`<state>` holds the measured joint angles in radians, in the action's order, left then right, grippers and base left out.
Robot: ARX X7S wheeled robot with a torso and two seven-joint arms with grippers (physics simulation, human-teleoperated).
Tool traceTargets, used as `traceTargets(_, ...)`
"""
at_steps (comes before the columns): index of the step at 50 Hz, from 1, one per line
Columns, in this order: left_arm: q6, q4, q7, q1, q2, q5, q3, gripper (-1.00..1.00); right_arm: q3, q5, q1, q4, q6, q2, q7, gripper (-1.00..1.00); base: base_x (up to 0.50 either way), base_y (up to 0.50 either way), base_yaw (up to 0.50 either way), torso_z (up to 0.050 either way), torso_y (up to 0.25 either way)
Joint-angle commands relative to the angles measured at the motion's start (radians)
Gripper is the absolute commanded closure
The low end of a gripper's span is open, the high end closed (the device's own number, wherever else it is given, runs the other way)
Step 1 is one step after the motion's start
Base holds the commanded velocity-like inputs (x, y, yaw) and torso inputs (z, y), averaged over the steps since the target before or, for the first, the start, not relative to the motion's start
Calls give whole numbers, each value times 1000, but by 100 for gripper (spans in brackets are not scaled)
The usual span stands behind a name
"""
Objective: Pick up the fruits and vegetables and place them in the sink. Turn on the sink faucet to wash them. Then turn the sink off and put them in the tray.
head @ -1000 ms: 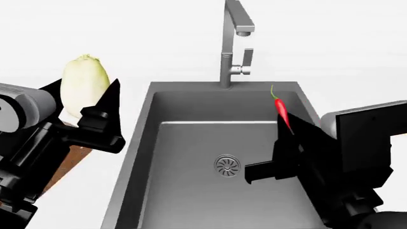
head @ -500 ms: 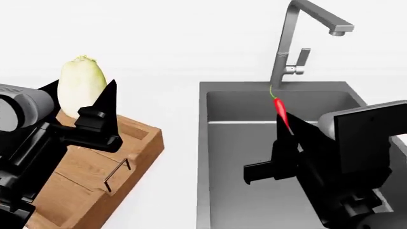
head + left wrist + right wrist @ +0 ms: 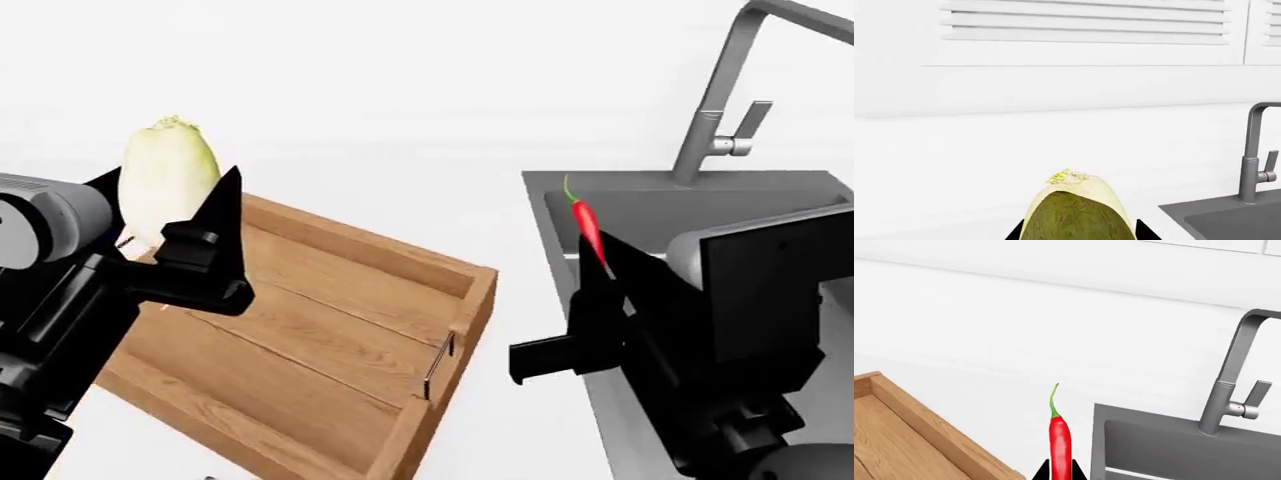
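My view had swung left, bringing the light-brown wooden tray (image 3: 307, 350) to 8 o'clock and the dark grey sink (image 3: 627, 200) to 3 o'clock, while the left gripper (image 3: 167, 235) stayed clamped on the pale cream root vegetable (image 3: 163, 180) and the right gripper (image 3: 601, 275) on the slim red chili pepper (image 3: 585, 222), so I judged tray placement came next.

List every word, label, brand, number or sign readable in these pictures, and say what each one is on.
None: no view shows any readable text.
The tray, sink and faucet are unmarked.
The root vegetable in the left gripper and the chili in the right gripper carry no label.
The grippers' dark housings show no brand or number.
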<state>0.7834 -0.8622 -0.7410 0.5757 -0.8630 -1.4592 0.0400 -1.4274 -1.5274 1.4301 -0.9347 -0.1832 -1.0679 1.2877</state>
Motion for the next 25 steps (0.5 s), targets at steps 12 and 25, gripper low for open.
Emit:
traceTargets(12,-16,14,-3,2,-5,7,15,100,35,-85,93,4,-47,34,21,100,1,375,0,0,1)
traceTargets(25,-21,29,13,-9,1,28,12,100,35,-254,296,151,-201,264,5,100,0,0,0,1,0)
